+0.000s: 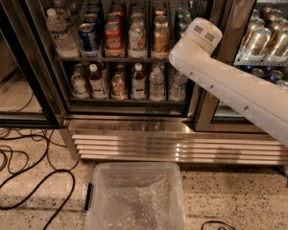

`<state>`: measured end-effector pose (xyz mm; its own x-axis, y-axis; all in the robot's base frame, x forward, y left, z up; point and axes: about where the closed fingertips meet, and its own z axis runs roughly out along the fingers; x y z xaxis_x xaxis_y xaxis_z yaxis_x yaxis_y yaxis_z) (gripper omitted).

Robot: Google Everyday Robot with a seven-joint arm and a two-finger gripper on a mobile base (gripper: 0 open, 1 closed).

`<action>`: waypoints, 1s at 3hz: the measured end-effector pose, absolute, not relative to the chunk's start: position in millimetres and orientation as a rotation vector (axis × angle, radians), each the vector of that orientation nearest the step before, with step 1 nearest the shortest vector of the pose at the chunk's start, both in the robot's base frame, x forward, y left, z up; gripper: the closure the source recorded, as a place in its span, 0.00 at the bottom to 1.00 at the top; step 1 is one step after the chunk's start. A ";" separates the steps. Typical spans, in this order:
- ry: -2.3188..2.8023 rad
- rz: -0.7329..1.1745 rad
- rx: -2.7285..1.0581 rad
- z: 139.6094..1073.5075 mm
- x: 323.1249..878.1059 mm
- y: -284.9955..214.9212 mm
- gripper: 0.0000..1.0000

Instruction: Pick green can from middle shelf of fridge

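On the middle shelf (110, 59) of the fridge (205, 113), the green can (182, 19) stood at the right end of the front row, a dark green cylinder with a shiny top, its right side hidden by the arm. Just left of the green can was one orange-gold can (161, 37). Further left of the green can came one pale can (137, 34), one red cola can (114, 37), one blue can (89, 35) and one clear ribbed water bottle (61, 32). The shelf was a thin dark wire rack with a narrow front rail.

The arm (240, 92), smooth white and tube-shaped, ended in a blocky rounded head just right of the green can. The gripper lay out of sight beyond that head, so its state could not be told.

Below the green can, four bottles (138, 80) and two cans lined the lower shelf's front row. Well below the green can ran the louvered stainless grille (182, 147). Further below the green can, one clear plastic bin (134, 176) with a crinkled lining sat on the speckled floor (230, 200). Far left of and below the green can, black cables (29, 181) looped.
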<state>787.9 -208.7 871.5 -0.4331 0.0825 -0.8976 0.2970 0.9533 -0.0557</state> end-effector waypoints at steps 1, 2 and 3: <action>2.065 -0.234 0.325 863.6 772.6 -217.5 1.00; 2.190 -0.134 0.367 844.7 728.6 -203.1 1.00; 2.338 0.005 0.389 820.5 689.0 -175.3 1.00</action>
